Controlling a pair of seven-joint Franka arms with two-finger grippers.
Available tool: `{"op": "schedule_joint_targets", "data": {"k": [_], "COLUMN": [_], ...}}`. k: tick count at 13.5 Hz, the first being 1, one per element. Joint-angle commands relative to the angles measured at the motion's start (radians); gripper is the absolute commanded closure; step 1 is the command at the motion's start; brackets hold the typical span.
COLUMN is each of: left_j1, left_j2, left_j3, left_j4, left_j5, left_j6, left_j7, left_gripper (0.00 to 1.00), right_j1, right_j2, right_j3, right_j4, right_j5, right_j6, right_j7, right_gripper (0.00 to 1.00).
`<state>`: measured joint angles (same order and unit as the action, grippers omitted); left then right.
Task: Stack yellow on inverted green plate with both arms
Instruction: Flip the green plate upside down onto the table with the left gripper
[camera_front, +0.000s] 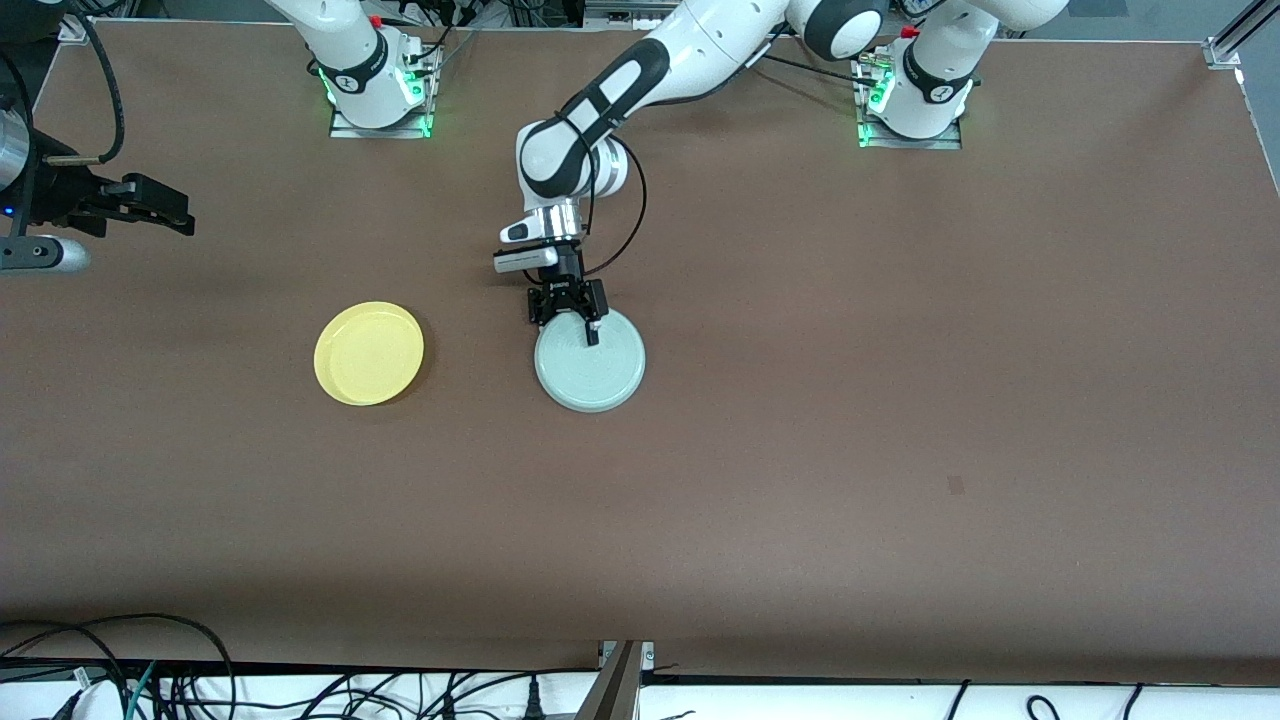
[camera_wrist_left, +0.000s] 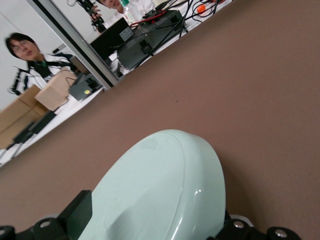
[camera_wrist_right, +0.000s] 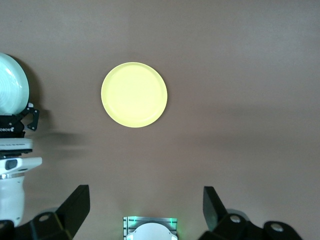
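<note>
The left gripper (camera_front: 568, 322) has its jaws open around the green plate's (camera_front: 592, 375) rim at mid-bench; I judge it should leave the inverted plate flat as it backs away. The yellow plate (camera_front: 369, 353), empty and upright, lies toward the right arm's end. The right gripper (camera_wrist_right: 145, 210) waits high above, jaws spread.

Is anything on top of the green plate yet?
Only the left claw, open over the green plate at its rim. The yellow plate lies apart on the table. What is under the green plate cannot be seen.
</note>
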<state>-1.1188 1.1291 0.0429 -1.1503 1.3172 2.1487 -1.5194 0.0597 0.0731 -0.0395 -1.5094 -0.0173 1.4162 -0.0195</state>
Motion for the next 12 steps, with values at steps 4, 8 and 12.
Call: {"op": "schedule_joint_targets", "data": {"k": [4, 8, 12], "left_j1": [0.146, 0.180, 0.257], "left_j2": [-0.091, -0.089, -0.092], "left_j3": [-0.008, -0.015, -0.026], "left_j4": [-0.111, -0.137, -0.131], "left_j5": [0.063, -0.030, -0.001], "left_j6": [0.272, 0.408, 0.497], "left_j7": [-0.015, -0.133, -0.133], "left_gripper": [0.00, 0.00, 0.00], "right_j1": [0.003, 0.003, 0.003], "right_j2": [-0.001, -0.001, -0.001], "right_j3": [0.000, 0.000, 0.000], "right_j4": [0.015, 0.015, 0.015], "right_j5": [0.008, 0.008, 0.008], "right_j6": [-0.008, -0.008, -0.008], "right_j7": [0.001, 0.001, 0.004], "right_gripper": [0.00, 0.00, 0.00]}}
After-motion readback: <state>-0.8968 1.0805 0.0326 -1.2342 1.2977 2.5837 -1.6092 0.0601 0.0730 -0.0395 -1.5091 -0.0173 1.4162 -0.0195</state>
